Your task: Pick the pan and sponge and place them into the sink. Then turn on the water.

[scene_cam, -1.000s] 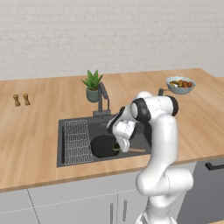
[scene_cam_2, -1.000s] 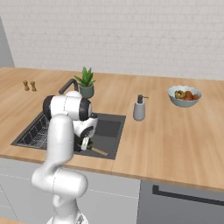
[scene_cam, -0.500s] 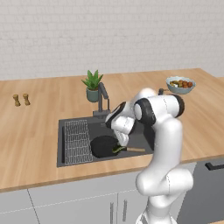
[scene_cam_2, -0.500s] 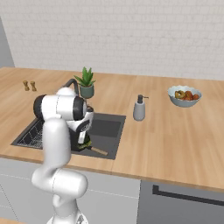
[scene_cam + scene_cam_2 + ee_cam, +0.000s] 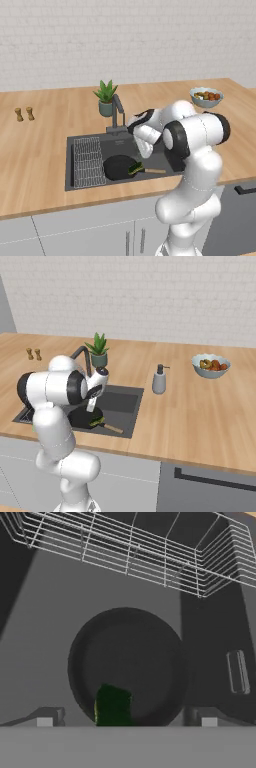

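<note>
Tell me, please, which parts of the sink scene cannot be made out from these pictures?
- Round steel drain: in the hand view the round black frying pan covers the basin floor.
- Small dark green sponge: hand view, its lower end is cut off at the bottom.
- Dark grey tap: right base view, the white arm hides its base.

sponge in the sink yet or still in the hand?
In the sink. The sponge lies on the pan, which sits in the sink. The hand is open above it, fingertips apart and holding nothing.
</note>
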